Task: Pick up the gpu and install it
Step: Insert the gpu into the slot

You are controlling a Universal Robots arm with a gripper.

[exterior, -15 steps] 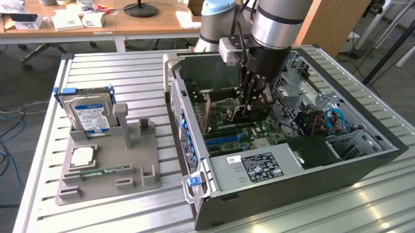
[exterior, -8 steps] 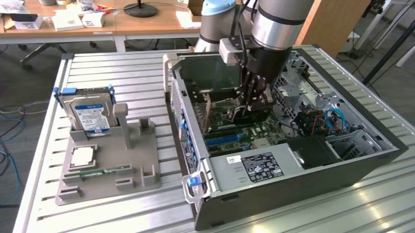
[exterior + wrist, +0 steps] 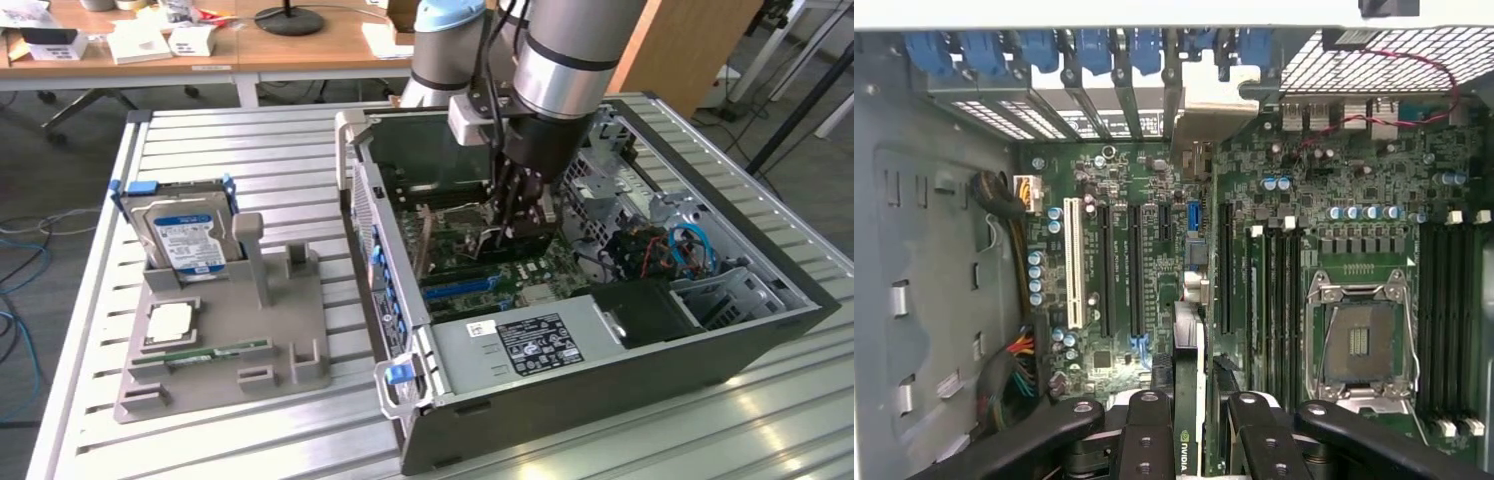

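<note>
The hand (image 3: 1195,418), itself cut off, covers much of the gpu (image 3: 1186,452).

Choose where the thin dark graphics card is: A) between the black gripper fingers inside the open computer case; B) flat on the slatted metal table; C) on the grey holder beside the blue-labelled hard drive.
A: the gripper clamps the thin dark graphics card, seen edge-on.

Silver slatted aluminium workbench (image 3: 240,140) stands on a dark grey floor (image 3: 54,160), where blue cables (image 3: 16,262) trail at the exterior view's left. Behind it, a light wooden desk with white legs (image 3: 320,50) carries small white boxes (image 3: 140,42) and a black round stand base (image 3: 290,20). Bright light glints off the bench's near corner at the exterior view's right.
</note>
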